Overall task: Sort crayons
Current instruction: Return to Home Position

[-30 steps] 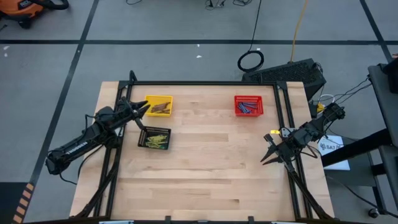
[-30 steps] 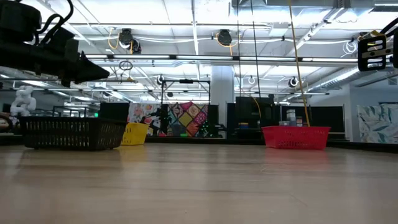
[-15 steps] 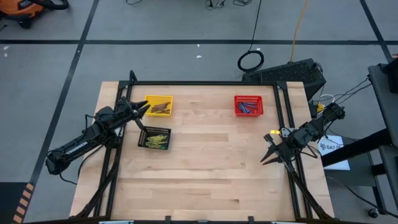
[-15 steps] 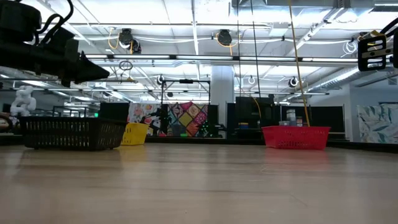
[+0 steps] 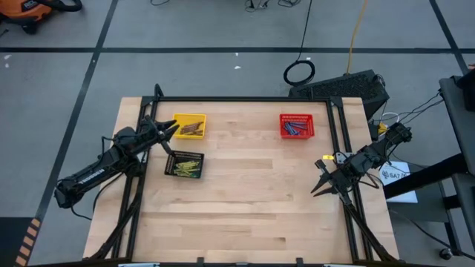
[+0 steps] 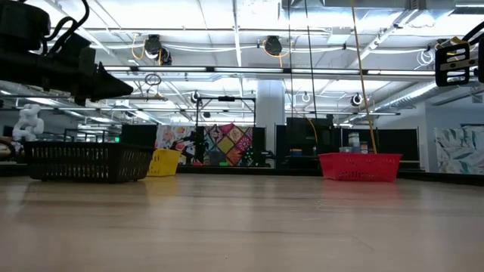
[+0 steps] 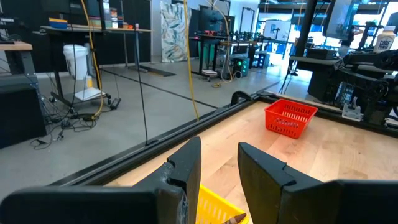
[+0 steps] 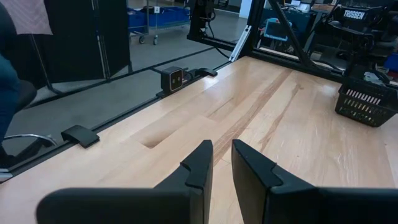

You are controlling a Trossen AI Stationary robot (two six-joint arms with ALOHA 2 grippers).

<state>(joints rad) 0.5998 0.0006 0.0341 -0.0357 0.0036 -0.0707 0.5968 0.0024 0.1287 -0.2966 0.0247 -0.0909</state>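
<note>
Overhead: brown crayons [image 5: 193, 130] lie in the yellow basket [image 5: 178, 119] at 10 o'clock, green crayons [image 5: 185, 165] in the black basket [image 5: 169, 169] at 9, blue crayons [image 5: 295, 128] in the red basket [image 5: 297, 116] at 1.
Left gripper [image 5: 172, 137]: just beside the yellow basket.
Right gripper [image 5: 318, 182]: at 3 o'clock.
Low view: all three baskets stand on the table [image 6: 242, 227].
Wrist views: both grippers are open a little, holding nothing.
</note>
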